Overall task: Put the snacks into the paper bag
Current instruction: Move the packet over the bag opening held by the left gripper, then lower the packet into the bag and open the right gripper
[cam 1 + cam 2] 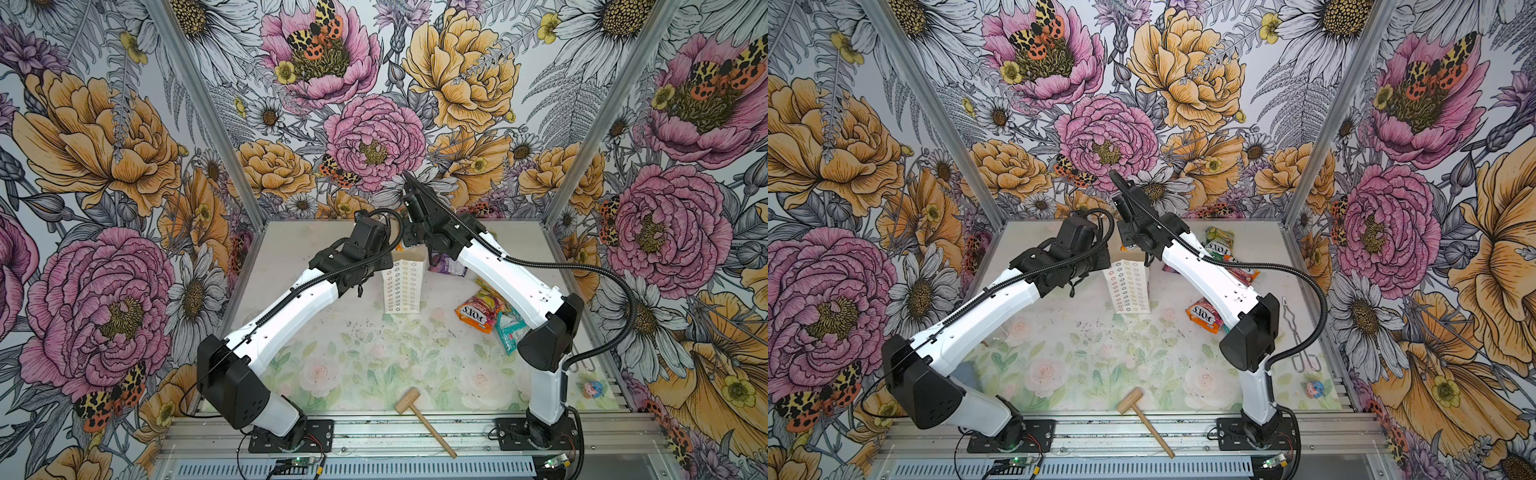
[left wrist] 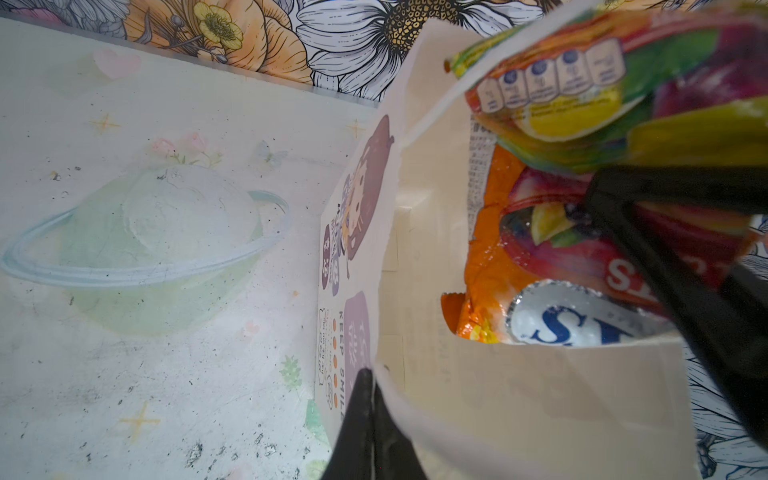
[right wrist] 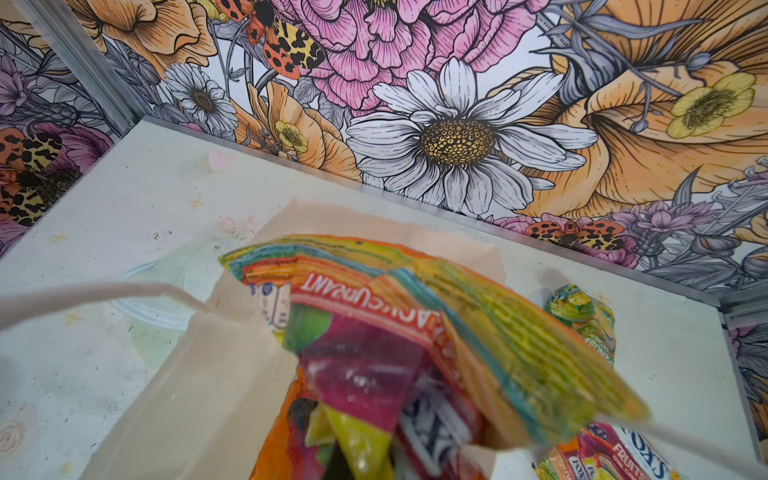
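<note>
1. The left arm [image 1: 291,303] reaches from its near-left base across the bench [image 1: 332,353], with its wrist bent down at the bag's left side.
2. The left end effector [image 2: 370,378] is pressed together, pinching the top rim of the paper bag [image 1: 402,286] [image 1: 1128,286]. Both top views hide it under the wrist.
3. The bag is tall and white and stands upright mid-bench, toward the back. Its front carries a grid of small pastel flower shapes. The left wrist view shows a panel with a cartoon figure and "KEEP SMILE". A white cord handle [image 3: 124,291] arches beside the open mouth.
4. The packet [image 2: 490,257] held over the bag's mouth is partly orange, glossy, with fruit pictures and a silver-edged white badge with blue letters.
5. A wooden mallet [image 1: 419,415] lies at the front edge, between the arm bases.
6. The right arm [image 1: 511,282] rises from its near-right base, and its forearm slants in to the bag's top.
7. The right end effector [image 2: 592,197] is pressed together on the held packet [image 3: 415,324], which is crumpled, glossy, yellow-green and pink-red. The packet hangs over the bag's mouth, and I cannot tell whether it dips below the rim.
8. Loose snacks lie right of the bag, apart from both end effectors:
   - a purple packet [image 1: 446,268] under the forearm
   - a green packet [image 1: 1214,241] near the back
   - an orange "FOX'S" packet [image 1: 473,316]
   - a teal packet [image 1: 509,332] beside the elbow
9. Metal tongs [image 1: 1300,345] lie at the far right.
</note>
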Tool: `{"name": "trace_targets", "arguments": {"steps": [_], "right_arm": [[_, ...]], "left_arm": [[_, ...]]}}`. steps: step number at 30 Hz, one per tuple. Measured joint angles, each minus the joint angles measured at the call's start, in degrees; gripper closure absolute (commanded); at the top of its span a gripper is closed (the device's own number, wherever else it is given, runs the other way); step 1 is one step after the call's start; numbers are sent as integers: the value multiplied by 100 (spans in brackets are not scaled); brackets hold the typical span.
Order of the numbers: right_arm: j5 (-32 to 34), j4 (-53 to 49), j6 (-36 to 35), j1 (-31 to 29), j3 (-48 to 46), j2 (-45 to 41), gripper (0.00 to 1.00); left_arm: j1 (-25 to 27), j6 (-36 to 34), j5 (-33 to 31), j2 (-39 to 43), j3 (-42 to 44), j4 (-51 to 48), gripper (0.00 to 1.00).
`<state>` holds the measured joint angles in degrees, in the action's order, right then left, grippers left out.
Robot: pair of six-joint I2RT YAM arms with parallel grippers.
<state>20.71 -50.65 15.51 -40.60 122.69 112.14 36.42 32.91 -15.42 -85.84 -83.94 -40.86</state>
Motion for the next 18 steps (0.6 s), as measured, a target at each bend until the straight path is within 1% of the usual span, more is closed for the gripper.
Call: {"name": "trace_targets", "arguments": {"steps": [5, 16, 18], "right_arm": [[-103, -11, 68, 0, -35, -79, 99], [-339, -17, 553, 0, -63, -144, 96], [-398, -33, 638, 0, -66, -144, 94]], "left_arm": [[37, 22, -2, -11, 0, 2, 98], [125, 111, -50, -22, 0, 2, 98], [133, 125, -66, -22, 0, 2, 98]]}}
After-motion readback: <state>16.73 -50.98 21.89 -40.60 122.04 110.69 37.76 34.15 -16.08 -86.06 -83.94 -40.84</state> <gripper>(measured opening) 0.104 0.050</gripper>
